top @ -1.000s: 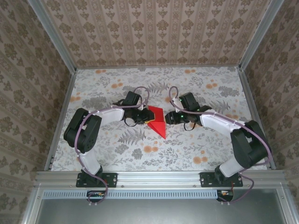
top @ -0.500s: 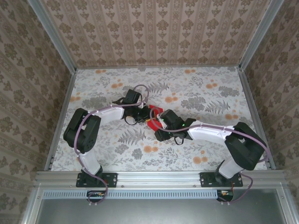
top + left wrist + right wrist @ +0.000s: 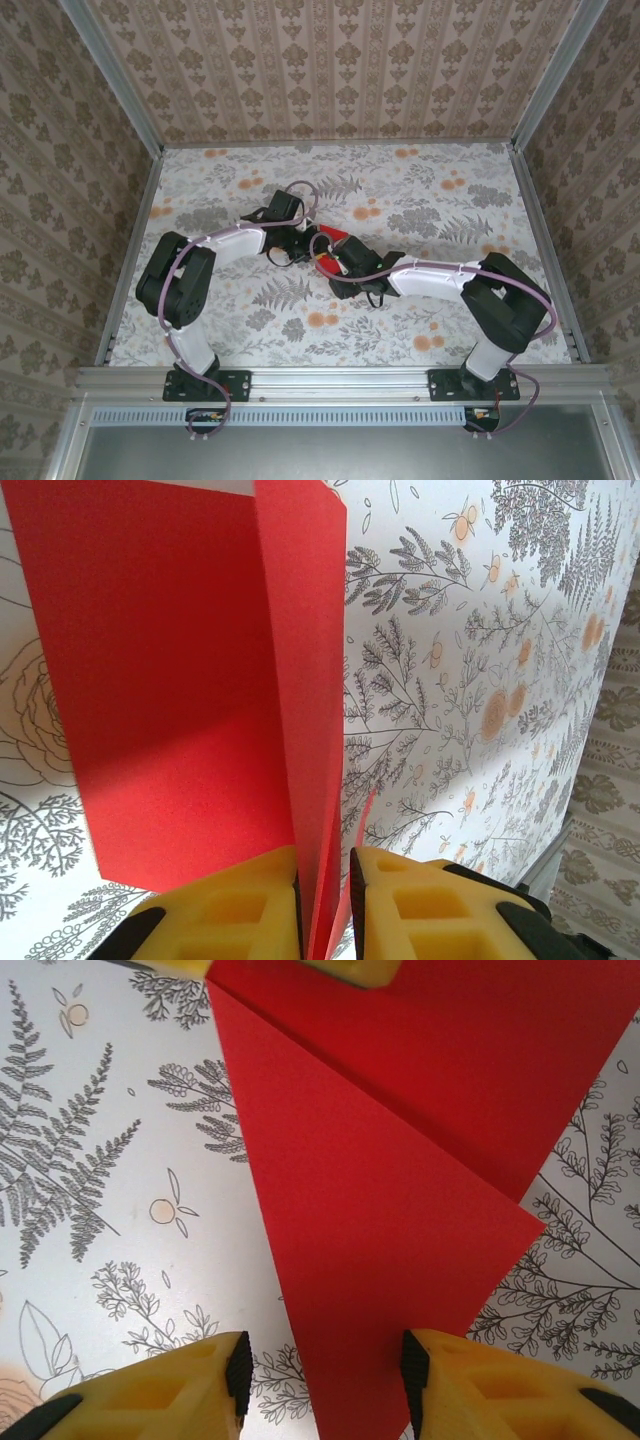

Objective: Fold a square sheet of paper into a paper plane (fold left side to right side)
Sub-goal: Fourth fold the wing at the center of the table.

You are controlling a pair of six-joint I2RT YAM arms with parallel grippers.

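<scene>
The square sheet of paper (image 3: 334, 238) is bright red and creased into layered flaps at the table's middle, mostly hidden under the two wrists. In the left wrist view several raised layers of the paper (image 3: 170, 680) run down between my left gripper (image 3: 322, 885), which is partly open around them. In the top view my left gripper (image 3: 308, 246) sits at the paper's left edge. My right gripper (image 3: 325, 1385) is open, its fingers straddling a flat pointed flap of the paper (image 3: 380, 1220) without pinching it. From above, my right gripper (image 3: 330, 262) is at the paper's near side.
The floral patterned tabletop (image 3: 430, 200) is ringed by patterned walls and aluminium rails (image 3: 340, 378). The left gripper's yellow fingertips (image 3: 350, 970) show at the top of the right wrist view, close to my right gripper.
My right arm has swung left from the paper's right side to over its near point, covering most of the red. The left gripper has stayed at the paper's left edge.
</scene>
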